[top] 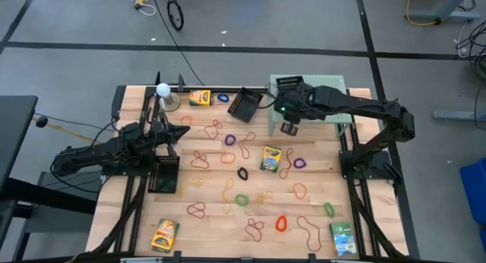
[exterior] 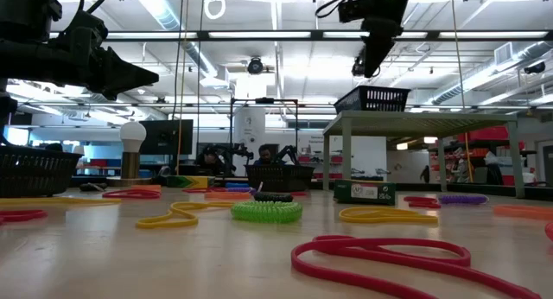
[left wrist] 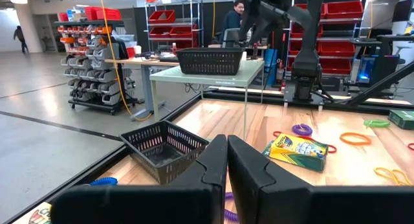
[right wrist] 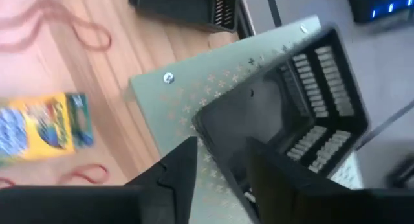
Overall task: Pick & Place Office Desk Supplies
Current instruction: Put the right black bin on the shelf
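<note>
Dozens of limp, featherweight rubber-band loops [top: 241,172] and stiff little crayon boxes [top: 271,158] lie across the tabletop [top: 319,179], the right hand [top: 289,128] parted and empty by the raised basket [top: 287,84], left hand [top: 180,132] clenched, so pinch bands by one strand and boxes across their narrow sides.

Setting: industrial robotics lab or workshop. Evidence: shelving with red storage bins [left wrist: 349,9], parts racks [left wrist: 90,62], grey concrete floor [top: 250,20] with taped lines, fluorescent ceiling lights [exterior: 164,5], further robot arms [exterior: 229,154] at another surface.
</note>
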